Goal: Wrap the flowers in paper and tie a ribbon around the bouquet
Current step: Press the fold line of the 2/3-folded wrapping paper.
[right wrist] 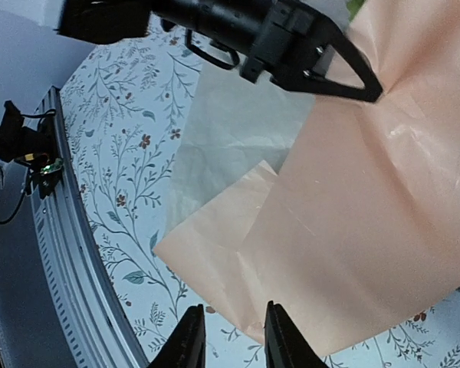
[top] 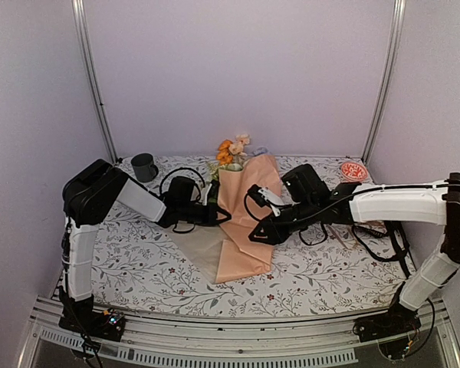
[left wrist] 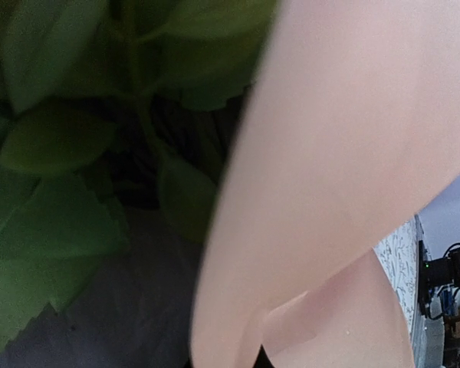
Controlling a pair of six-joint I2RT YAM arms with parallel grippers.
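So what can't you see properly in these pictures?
- Stems of the flowers, top view: the paper covers them.
- The ribbon, top view: lost among the black cables, if it is there at all.
- Fingers of the left end effector, left wrist view: blurred leaves and paper fill the frame.
- The flowers again, right wrist view: cut off past the top edge.

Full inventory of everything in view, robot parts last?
flowers: one bunch, orange and peach blooms, green leaves; far centre, sticking out of the paper's top
paper: one, peach-orange; table centre, folded around the bunch
pale sheet: one, greyish-white; under the paper's left side
mug: one, dark grey; far left
round object: one, red; far right
table cover: one, white floral
cables: several, black; table's right side
left gripper: black, shut on the paper's edge
right gripper: black, open, over the paper's near corner
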